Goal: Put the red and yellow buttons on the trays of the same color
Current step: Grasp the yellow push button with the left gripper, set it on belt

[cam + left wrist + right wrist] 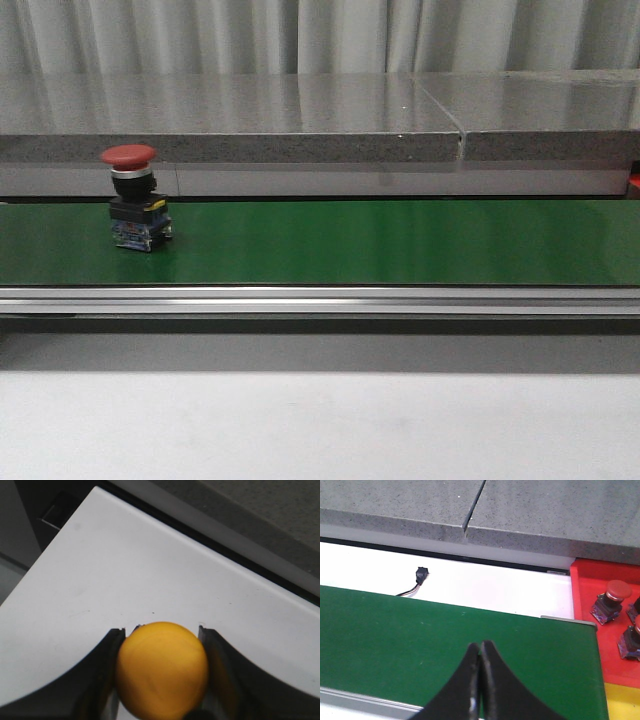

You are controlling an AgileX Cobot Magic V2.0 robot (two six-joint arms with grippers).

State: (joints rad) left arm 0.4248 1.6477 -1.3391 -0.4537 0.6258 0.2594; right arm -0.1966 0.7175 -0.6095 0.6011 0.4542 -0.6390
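The green conveyor belt (380,240) spans the full width of the front view, bounded at the near edge by an aluminium rail (320,300) and at the far edge by a grey stone ledge (300,115). One red button (135,197) stands upright on the belt near its left end; the remainder of the belt surface to its right is open. Neither arm appears in the front view. In the left wrist view, the left gripper (162,672) is clamped on a yellow button (162,669), its two dark fingers (102,680) pressed against either side of the yellow cap, above a white surface (125,580) whose edge runs diagonally beside a dark gap. Only the cap is visible; the button body is hidden beneath it and cut off by the frame. In the right wrist view, the right gripper (480,652) hangs over the belt with its fingertips together and nothing between them. Beside the belt end lies a red tray (587,587) holding three red buttons (609,600), two of them cut off by the frame edge. A yellow tray (622,702) adjoins the red tray; only its corner shows. A small black connector (421,575) with wires lies on the white strip behind the belt.
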